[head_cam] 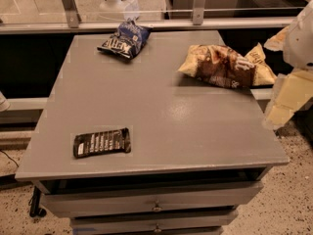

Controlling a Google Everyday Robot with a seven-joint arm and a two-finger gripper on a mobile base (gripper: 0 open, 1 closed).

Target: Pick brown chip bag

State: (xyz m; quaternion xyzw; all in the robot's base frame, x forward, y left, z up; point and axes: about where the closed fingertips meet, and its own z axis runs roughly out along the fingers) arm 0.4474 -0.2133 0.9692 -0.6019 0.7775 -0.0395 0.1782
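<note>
The brown chip bag [222,65] lies crinkled and puffy at the back right of the grey table [161,126]. It has pale tan edges and a dark brown centre with white lettering. My gripper [283,102] shows as pale cream parts at the right edge of the view. It hangs beside the table's right edge, just right of and below the bag, apart from it. A white part of my arm [301,38] is above it.
A smaller dark blue bag [124,38] lies at the back of the table, left of centre. A flat black packet with white stripes [101,142] lies at the front left. Drawers [156,207] sit under the tabletop. A glass rail [146,23] runs behind the table.
</note>
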